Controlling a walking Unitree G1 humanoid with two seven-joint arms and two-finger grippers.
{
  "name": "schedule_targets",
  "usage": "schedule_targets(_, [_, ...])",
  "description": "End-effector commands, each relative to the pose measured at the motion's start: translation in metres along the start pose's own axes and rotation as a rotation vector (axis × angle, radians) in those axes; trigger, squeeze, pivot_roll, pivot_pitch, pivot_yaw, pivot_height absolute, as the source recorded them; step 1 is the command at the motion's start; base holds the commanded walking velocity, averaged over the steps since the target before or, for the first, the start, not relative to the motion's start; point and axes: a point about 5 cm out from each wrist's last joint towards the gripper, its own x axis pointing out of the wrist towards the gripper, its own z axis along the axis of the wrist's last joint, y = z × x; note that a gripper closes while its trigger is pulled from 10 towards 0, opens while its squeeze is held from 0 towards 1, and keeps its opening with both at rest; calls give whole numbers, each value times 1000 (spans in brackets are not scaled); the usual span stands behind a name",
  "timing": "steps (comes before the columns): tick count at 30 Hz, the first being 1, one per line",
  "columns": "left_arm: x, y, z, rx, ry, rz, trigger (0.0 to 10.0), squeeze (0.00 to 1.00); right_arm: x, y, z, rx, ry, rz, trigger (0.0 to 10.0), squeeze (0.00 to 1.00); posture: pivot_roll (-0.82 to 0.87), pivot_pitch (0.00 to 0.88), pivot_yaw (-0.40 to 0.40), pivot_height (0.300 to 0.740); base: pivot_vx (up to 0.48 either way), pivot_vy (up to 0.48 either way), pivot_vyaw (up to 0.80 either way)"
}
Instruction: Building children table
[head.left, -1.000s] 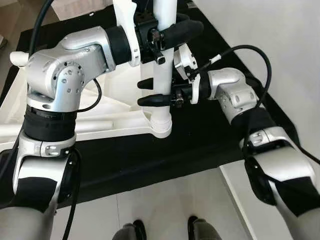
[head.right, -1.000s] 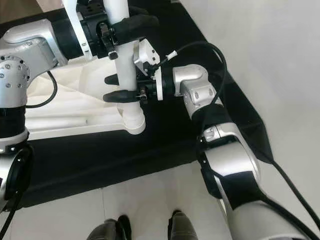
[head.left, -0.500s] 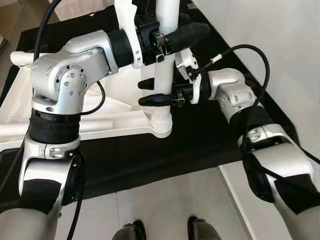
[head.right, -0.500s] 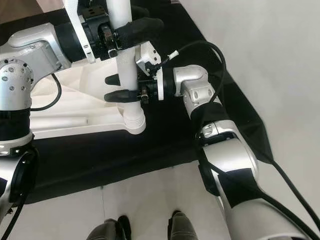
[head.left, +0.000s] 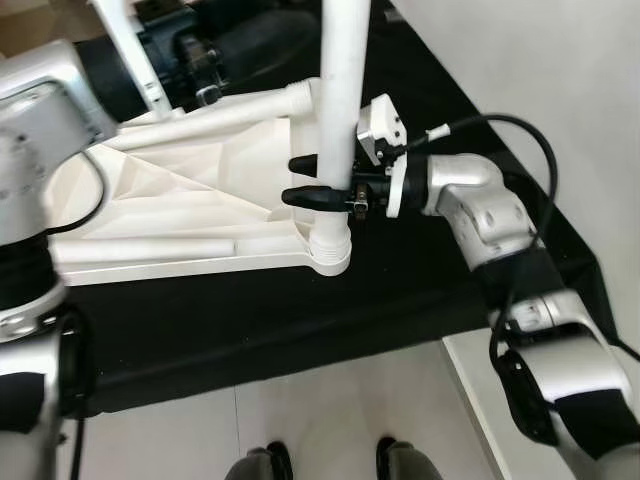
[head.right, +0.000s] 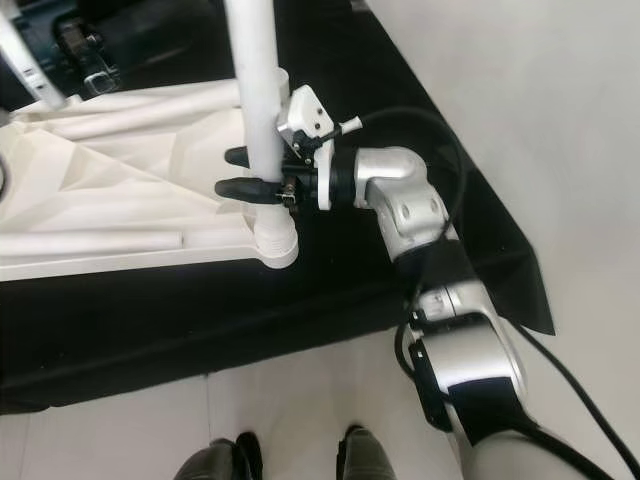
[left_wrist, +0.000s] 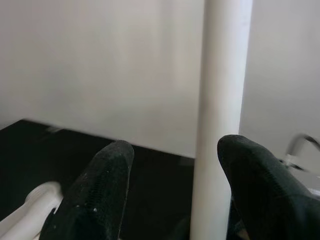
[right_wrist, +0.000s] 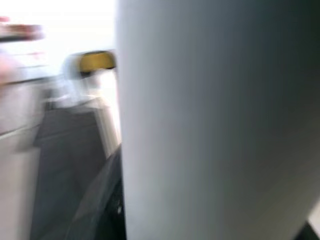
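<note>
The right hand (head.left: 302, 180) is clamped on the upright white table leg (head.left: 338, 90) seated in the upturned tabletop's corner socket (head.left: 330, 255), the left hand (left_wrist: 170, 185) open beside it; any side pull risks cross-threading.

Bright even light, R wrist view blurred

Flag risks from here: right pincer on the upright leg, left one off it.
1. The right pincer alone clamps the white table leg, low near the corner socket; the tall leg could lever sideways.
2. The left pincer is open beside the leg; regrasping could knock it.
3. The loose leg lying on the tabletop may roll.
</note>
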Motion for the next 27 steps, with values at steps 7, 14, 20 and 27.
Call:
schedule_targets(7, [-42,-1,-34,-39,62,227,10000,0,-2,24,-69,124,260,-470,0,0,-67,292,19,740,0,0,0])
schedule_targets(14, [-68,-21,-93,-190,139,385,10000,0,6,23,-68,100,258,-546,0,0,-60,275,25,740,0,0,0])
schedule_targets(20, [-78,-53,-127,-273,217,413,10000,0,4,27,-63,145,247,-574,0,0,-53,271,26,740,0,0,0])
schedule_targets(27, [-76,-100,-148,-298,282,384,10000,0,7,21,-39,162,73,-457,10000,55,-50,270,23,740,0,0,0])
